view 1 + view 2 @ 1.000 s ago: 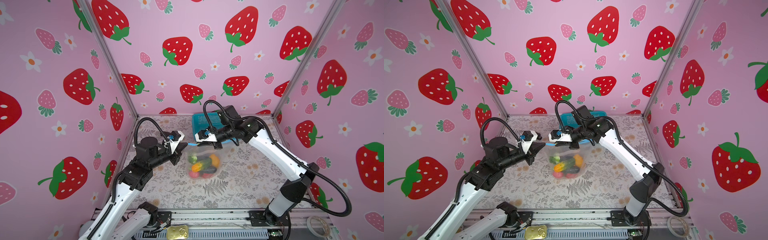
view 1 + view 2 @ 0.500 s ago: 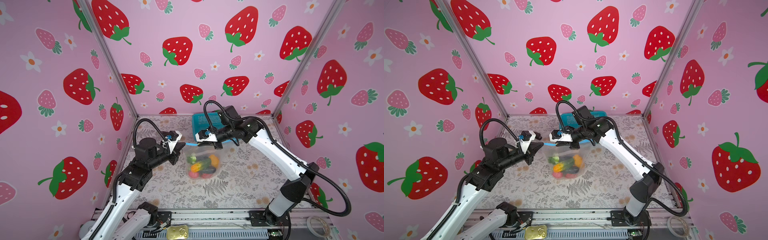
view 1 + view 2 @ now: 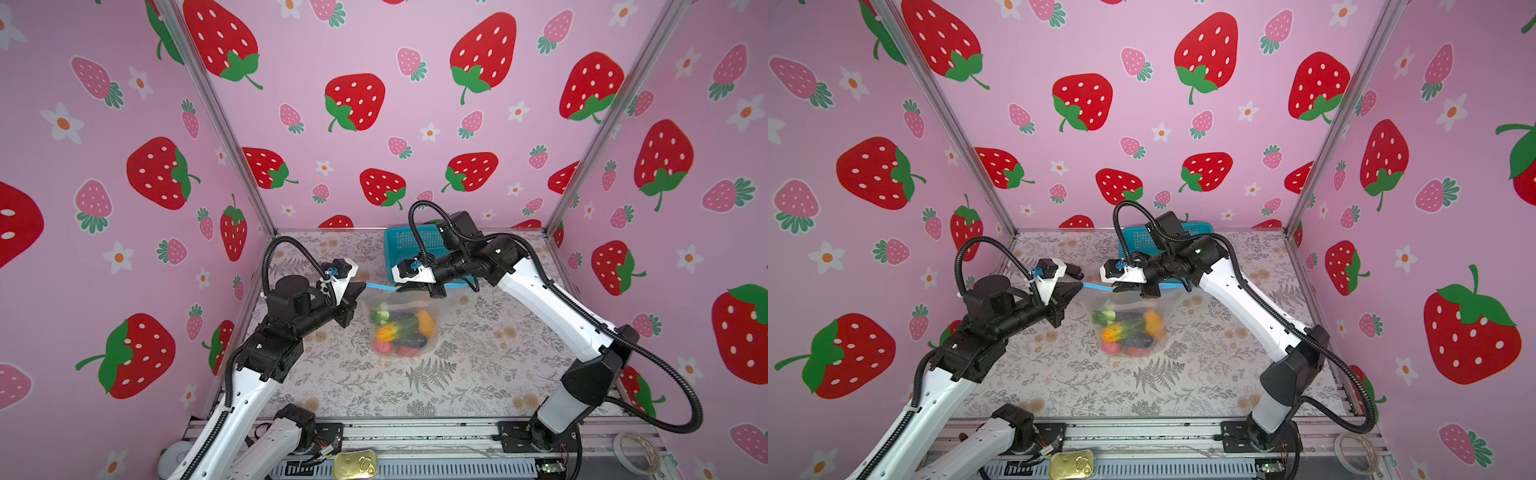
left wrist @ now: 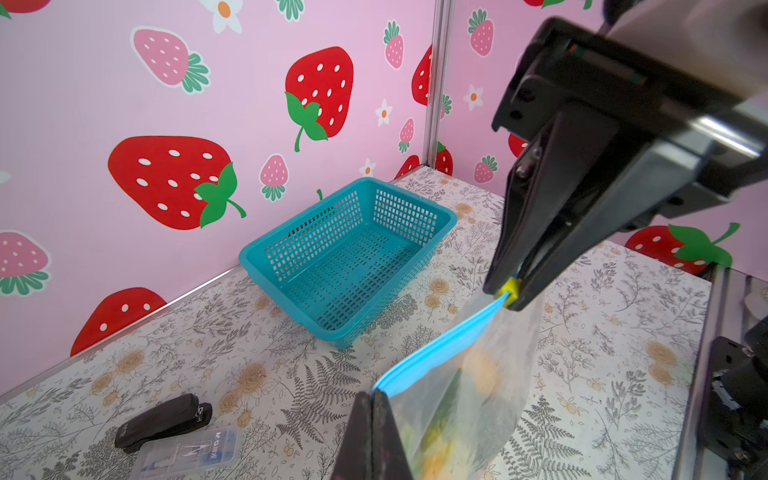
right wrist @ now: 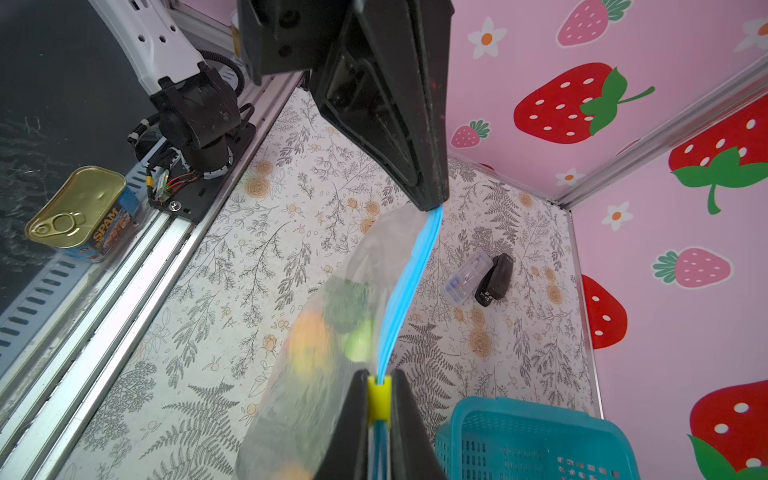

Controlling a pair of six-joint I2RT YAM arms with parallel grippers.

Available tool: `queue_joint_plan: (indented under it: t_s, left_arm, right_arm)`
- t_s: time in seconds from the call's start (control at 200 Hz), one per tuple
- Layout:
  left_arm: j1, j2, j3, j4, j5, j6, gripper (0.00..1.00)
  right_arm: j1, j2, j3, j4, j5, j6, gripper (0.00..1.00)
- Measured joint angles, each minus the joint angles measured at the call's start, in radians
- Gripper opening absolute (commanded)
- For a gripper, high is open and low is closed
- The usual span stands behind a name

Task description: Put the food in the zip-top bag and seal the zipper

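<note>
In the strawberry booth, my left gripper (image 3: 360, 287) pinches the left end of the zipper (image 3: 377, 286), while my right gripper (image 3: 405, 286) is clamped on its yellow slider (image 5: 379, 395). The zip-top bag (image 3: 411, 302) hangs between them at mid-table with the food (image 3: 399, 330) inside. My left gripper has shifted slightly left since a second ago.

Zip-top bag (image 3: 411, 301) spans the middle, basket (image 3: 401, 245) behind, stapler (image 4: 162, 419) left; front table (image 3: 374, 386) open.

Two grippers are showing: left gripper (image 4: 372, 399), right gripper (image 5: 379, 395). One bag (image 3: 398, 297), one basket (image 4: 311, 239), one stapler (image 4: 164, 419), one clear box (image 4: 189, 453) and one can (image 5: 77, 208) are sitting in view. Food pieces (image 3: 401, 328) are overlapping, uncountable.
</note>
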Motion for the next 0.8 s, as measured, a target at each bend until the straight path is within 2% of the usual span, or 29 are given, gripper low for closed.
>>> queue_joint_plan:
  t_s: [0.8]
  left_arm:
    - [0.059,-0.030,-0.020,0.013,-0.075,-0.043,0.00]
  right_arm:
    - [-0.005,-0.010,-0.013,0.012,0.000,0.000,0.00]
